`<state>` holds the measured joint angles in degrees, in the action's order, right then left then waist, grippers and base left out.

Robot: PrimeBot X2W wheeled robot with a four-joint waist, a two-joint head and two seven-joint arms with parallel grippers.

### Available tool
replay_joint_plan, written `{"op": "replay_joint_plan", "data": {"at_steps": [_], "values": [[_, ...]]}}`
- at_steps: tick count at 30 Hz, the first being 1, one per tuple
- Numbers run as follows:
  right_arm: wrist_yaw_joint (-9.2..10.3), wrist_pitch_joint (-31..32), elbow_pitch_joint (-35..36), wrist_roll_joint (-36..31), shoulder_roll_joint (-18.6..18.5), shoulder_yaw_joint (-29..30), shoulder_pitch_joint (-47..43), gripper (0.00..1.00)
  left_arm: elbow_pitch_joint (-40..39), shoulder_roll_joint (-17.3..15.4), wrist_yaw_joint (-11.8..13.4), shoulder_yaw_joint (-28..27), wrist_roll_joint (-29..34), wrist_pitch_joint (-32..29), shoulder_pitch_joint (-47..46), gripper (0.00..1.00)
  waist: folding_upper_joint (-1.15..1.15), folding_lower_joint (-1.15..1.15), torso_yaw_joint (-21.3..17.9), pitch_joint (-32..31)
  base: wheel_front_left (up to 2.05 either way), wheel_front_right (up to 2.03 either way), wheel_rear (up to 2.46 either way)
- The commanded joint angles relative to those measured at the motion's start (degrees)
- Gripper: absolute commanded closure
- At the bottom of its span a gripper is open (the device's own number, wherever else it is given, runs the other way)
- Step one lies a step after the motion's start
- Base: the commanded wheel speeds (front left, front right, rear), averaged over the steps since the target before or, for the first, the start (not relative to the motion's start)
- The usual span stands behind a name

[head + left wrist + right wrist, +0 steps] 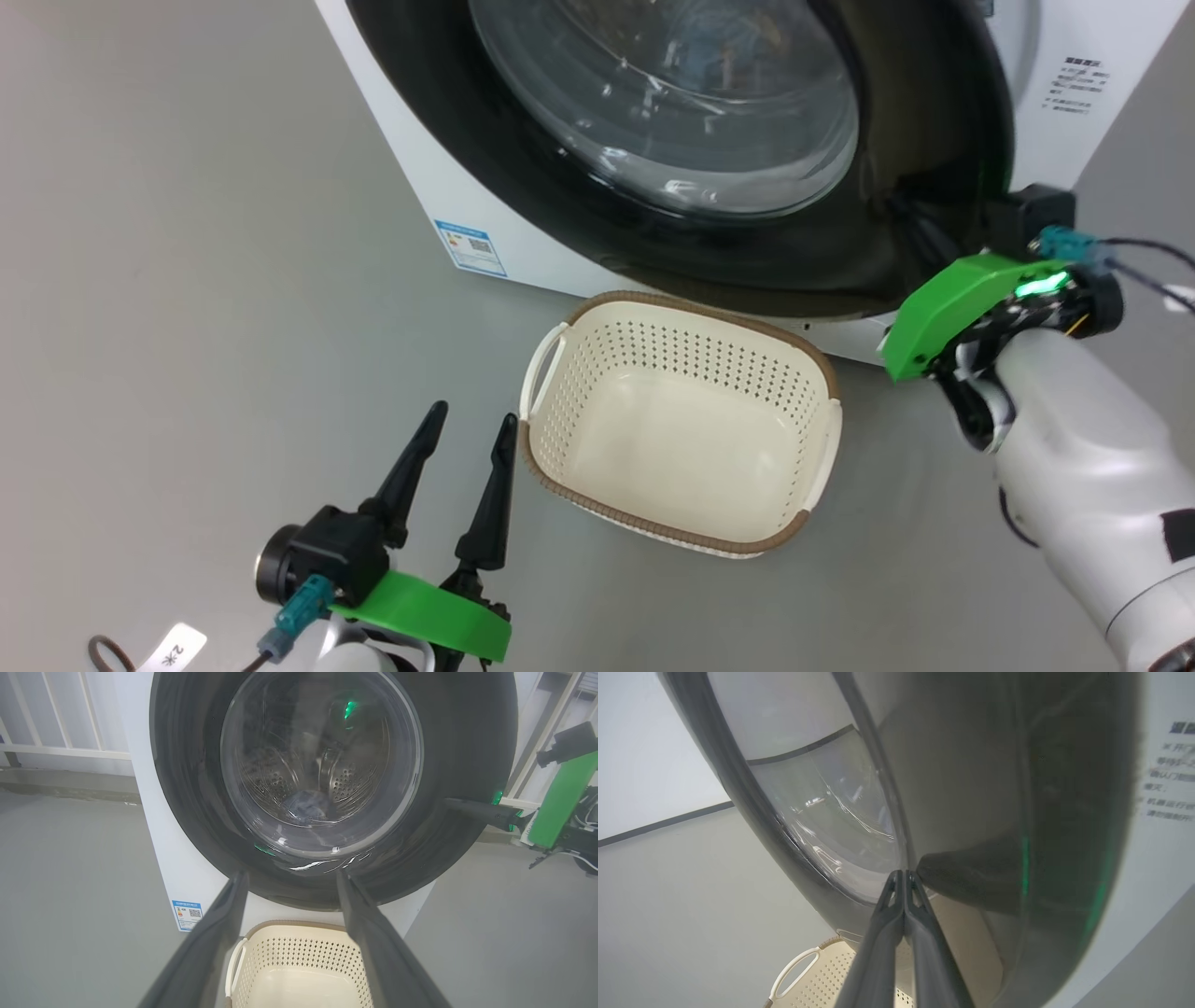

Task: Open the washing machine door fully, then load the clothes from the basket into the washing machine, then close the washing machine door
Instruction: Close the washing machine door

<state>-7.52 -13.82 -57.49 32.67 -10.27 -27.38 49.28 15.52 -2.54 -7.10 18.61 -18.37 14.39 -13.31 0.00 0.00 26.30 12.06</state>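
Observation:
The washing machine (439,177) has its round black door (934,112) at its front; I cannot tell if it is latched. Behind the glass a bluish bundle, the clothes (306,805), rests at the bottom of the steel drum. The cream basket (691,308) stands empty on the floor before the machine. My right gripper (901,215) is shut, holding nothing, with its tips pressed on the door's right rim (971,788); the tips (903,872) meet the glossy surface. My left gripper (473,415) stands open left of the basket, pointing at the door (187,788).
A blue label sticker (471,247) marks the machine's lower left corner. A white railing (65,751) runs behind the machine at the left. Grey floor (187,327) spreads to the left. A cable loop and white tag (177,644) lie by my left arm.

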Motion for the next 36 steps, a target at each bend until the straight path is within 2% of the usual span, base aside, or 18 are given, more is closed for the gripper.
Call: {"op": "replay_joint_plan", "data": {"at_steps": [1, 18, 24, 36], "values": [[0.03, -1.01, 0.03, 0.65, -0.44, 0.36, 2.28, 1.0, -1.51, -0.49, -0.31, -1.45, 0.69, 0.61, -2.08, 0.0, 0.0, 0.0, 0.8, 0.64, 0.0, 0.0, 0.0], [0.03, -1.17, -3.35, -1.42, -4.97, 6.12, 9.36, 1.0, -1.47, -0.35, -0.36, 0.17, -0.73, 0.61, -3.16, 0.0, 0.0, 0.0, 4.49, 1.35, 0.0, 0.0, 0.0], [0.03, -1.18, -2.44, -2.59, -4.21, 6.52, 8.65, 1.0, -1.42, -0.34, -0.34, -0.23, -0.47, 0.61, -2.75, 0.0, 0.0, 0.0, 3.76, 0.99, 0.0, 0.0, 0.0], [0.03, -1.18, 1.16, -1.29, -1.57, 3.05, 2.61, 1.0, -0.41, -0.34, 0.0, -0.86, 0.15, 0.61, -2.93, 0.0, 0.0, 0.0, 1.28, -0.94, 0.0, 0.0, 0.0]]}}
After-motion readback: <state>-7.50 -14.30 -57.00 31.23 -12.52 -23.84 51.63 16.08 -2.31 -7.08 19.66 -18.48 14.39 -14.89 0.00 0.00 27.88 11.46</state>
